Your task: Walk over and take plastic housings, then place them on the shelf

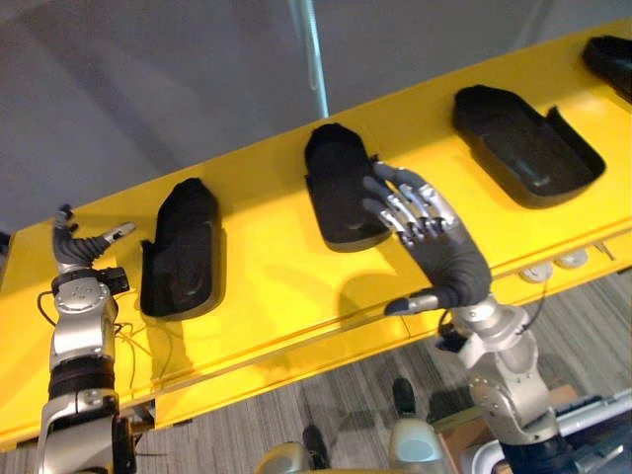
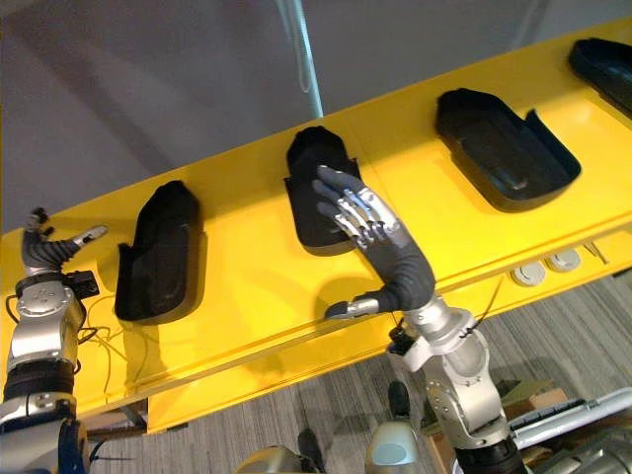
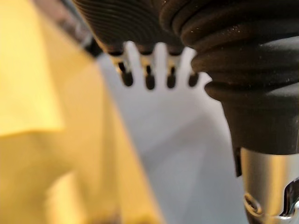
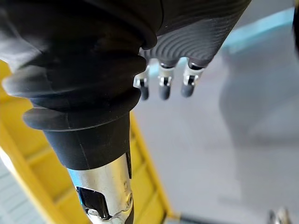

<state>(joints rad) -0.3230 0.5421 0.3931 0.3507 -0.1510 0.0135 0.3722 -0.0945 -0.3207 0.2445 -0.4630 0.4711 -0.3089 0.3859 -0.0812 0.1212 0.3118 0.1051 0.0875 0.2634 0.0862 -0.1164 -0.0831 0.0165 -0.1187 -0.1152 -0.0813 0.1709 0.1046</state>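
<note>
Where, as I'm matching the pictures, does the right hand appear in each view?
Left eye view: right hand right of centre, fingers over a black plastic housing.
Right eye view: hand at centre.
Right wrist view: the hand close up, fingers past its cover.
Shared landmark: the yellow shelf.

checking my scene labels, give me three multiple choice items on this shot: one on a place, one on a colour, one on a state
1. Where is the right hand?
A. over the second housing from the left
B. on a red bin
C. inside a drawer

2. What colour is the shelf?
A. grey
B. yellow
C. white

3. What state is the left hand in?
A. shut on a housing
B. open, holding nothing
C. shut on a cloth

Answers:
1 A: its fingers are spread over that housing's near edge.
2 B: the surface under the black housings is bright yellow.
3 B: its fingers are loose and apart from the left housing.
</note>
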